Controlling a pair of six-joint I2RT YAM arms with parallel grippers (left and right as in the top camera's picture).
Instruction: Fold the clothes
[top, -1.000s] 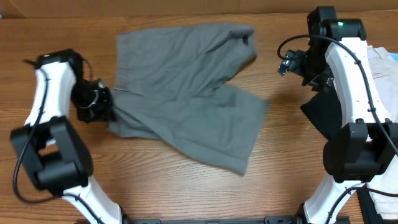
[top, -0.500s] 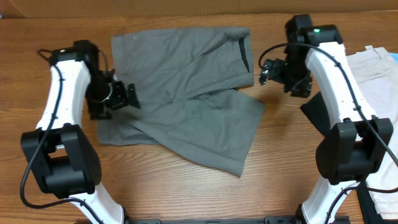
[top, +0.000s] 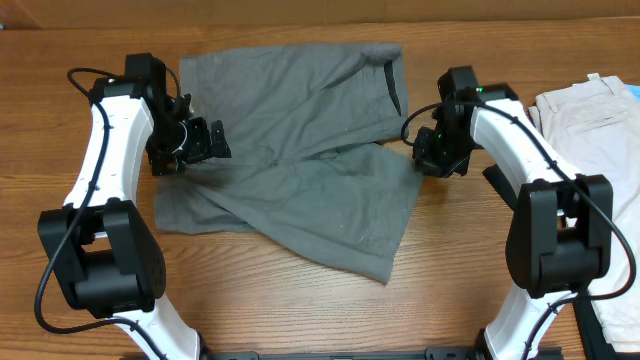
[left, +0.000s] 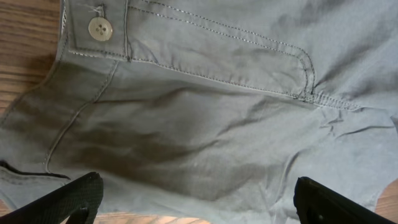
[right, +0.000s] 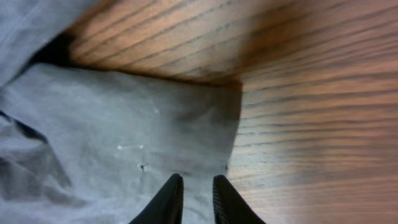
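The clothes (top: 300, 150), a pair of medium-grey shorts, lie spread and creased across the middle of the table. My left gripper (top: 203, 146) hovers open over their left side near the waistband. In the left wrist view its fingertips (left: 81, 198) stand wide apart above the grey cloth (left: 205, 124), with a pale button (left: 99, 28) and a stitched pocket seam beyond. My right gripper (top: 422, 158) sits at the right leg's hem corner. In the right wrist view my right gripper (right: 196, 185) is nearly closed just above the hem of the grey cloth (right: 112, 137).
Cream-white shorts (top: 590, 130) lie at the right edge of the table. A black garment (top: 508, 188) lies under my right arm. Bare wooden table (top: 280, 300) shows in front of the grey shorts and beside the hem (right: 311, 124).
My left gripper opened, let go of the shorts' left edge and moved toward the waistband. My right arm swung in to the right hem corner and its jaws nearly closed there.
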